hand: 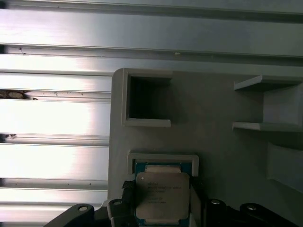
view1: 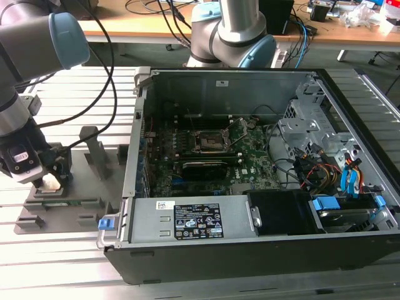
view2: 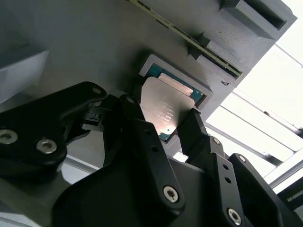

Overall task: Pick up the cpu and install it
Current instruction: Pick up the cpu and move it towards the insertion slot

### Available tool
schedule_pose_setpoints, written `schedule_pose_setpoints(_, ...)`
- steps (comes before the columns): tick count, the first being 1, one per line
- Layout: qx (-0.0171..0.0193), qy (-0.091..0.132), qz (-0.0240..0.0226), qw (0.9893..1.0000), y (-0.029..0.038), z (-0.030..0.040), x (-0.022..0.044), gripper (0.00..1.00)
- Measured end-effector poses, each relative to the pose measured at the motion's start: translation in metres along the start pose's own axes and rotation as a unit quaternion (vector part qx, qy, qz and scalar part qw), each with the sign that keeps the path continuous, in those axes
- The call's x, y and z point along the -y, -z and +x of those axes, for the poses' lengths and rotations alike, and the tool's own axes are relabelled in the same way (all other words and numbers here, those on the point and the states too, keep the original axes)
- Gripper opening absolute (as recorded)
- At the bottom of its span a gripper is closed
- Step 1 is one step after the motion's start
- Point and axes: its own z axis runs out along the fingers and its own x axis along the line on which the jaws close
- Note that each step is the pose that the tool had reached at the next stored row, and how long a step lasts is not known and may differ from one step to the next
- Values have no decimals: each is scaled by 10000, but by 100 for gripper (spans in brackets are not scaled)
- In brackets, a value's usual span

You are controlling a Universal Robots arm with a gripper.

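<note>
The cpu (hand: 162, 194) is a flat silvery square with a thin green rim. It lies in a shallow square pocket of the grey fixture tray (hand: 213, 142). My gripper (hand: 161, 189) straddles it, with one black finger against each of two opposite edges, so it is shut on the cpu (view2: 163, 109). The chip looks level with the pocket or barely raised from it. In the exterior view my gripper (view1: 50, 181) is low over the tray (view1: 81, 206) at the left. The black socket (view1: 209, 142) sits on the motherboard inside the open computer case (view1: 250, 225).
The case's raised metal wall (view1: 134, 162) stands between the tray and the motherboard. Upright grey posts (view1: 94, 150) rise from the tray beside my gripper. A second arm's base (view1: 231, 37) stands behind the case. Cables and drive bays (view1: 331, 169) crowd the case's right side.
</note>
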Motion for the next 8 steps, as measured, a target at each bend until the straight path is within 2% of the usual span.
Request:
schedule_pose_setpoints(2, 0, 0, 0, 10000, 32, -1, 0, 55)
schedule_pose_setpoints(5, 1, 0, 0, 10000, 129, -4, -3, 55)
schedule_pose_setpoints(8, 1, 0, -1, 10000, 180, -5, -5, 55)
